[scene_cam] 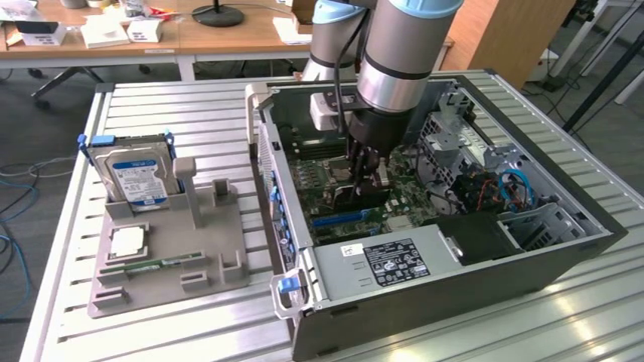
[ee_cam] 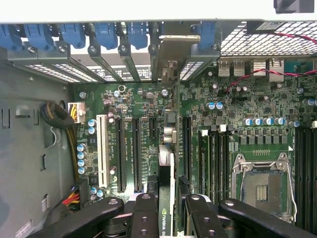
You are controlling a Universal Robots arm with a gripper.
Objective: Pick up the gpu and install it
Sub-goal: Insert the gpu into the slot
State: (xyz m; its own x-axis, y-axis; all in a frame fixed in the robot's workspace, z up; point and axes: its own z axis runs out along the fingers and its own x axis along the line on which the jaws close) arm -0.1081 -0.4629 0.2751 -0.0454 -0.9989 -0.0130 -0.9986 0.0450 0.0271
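Observation:
The gpu [ee_cam: 165, 220] is a thin dark card seen edge-on, standing upright between my fingers [ee_cam: 145, 202], its pale metal end bracket [ee_cam: 171, 49] reaching the case's rear slot openings. My gripper [ee_cam: 167, 201] is shut on it, deep inside the open computer case [scene_cam: 453, 286]. The card hangs over the motherboard [ee_cam: 233, 129], along the black expansion slots [ee_cam: 185, 144]; whether it touches a slot I cannot tell. In the exterior view the gripper [scene_cam: 363, 172] points straight down with the dark card [scene_cam: 357, 200] below it.
A grey holder [scene_cam: 171, 260] at the exterior view's left carries a silver hard drive [scene_cam: 136, 175], a square chip [scene_cam: 128, 241] and a green memory stick [scene_cam: 151, 266]. In the case are the power supply [scene_cam: 393, 260], drive cage [scene_cam: 458, 132], cables [scene_cam: 508, 188] and empty processor socket [ee_cam: 260, 186].

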